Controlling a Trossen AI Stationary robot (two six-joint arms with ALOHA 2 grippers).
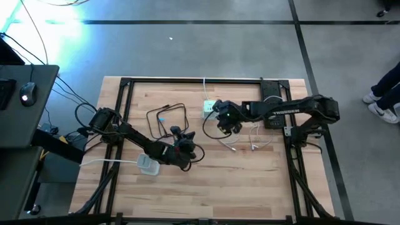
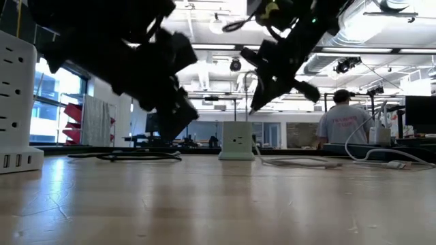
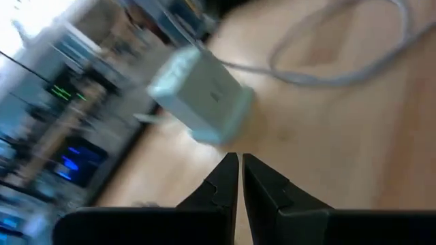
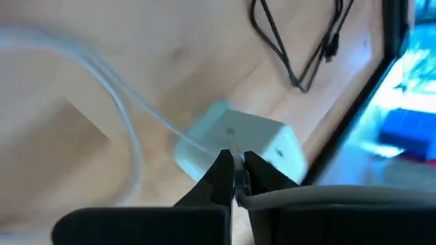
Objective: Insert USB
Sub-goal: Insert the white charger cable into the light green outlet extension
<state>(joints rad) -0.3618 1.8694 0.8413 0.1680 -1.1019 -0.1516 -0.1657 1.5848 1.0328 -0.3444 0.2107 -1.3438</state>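
Table: one light wooden table [image 1: 250,175] with a black metal frame [image 1: 187,81] around its edge, seen from above.
Arms: two dark robot arms, one from each side of the table.
Left hand: the left hand [image 1: 185,149] sits over the middle of the table near the front; its two dark fingers [image 3: 228,178] are pressed together with nothing between them.
Right hand: the right hand [image 1: 225,122] hangs just beside the white charger cube; its fingers [image 4: 221,173] are pinched closed on a thin white cable end [image 4: 236,178], which the right wrist view shows between the tips. The plug itself is too small to make out.
White charger cube: one small white cube-shaped power block [image 1: 209,107] stands on the table toward the back, near the middle, with a white cord [image 1: 204,87] running off to the back edge.
White power strip: one upright white block with sockets [image 1: 148,164] stands near the front left of the table, close to the left hand.
White cables: loose white cable [image 1: 253,139] lies curled on the table under the right arm.
Black cable: one black cable [image 1: 167,119] lies in a loop left of the cube.
Writing: white lettering [image 1: 288,111] runs along the right arm; it is too small to read with certainty.
Room: one person in a grey shirt [image 2: 344,122] stands in the background, facing away.
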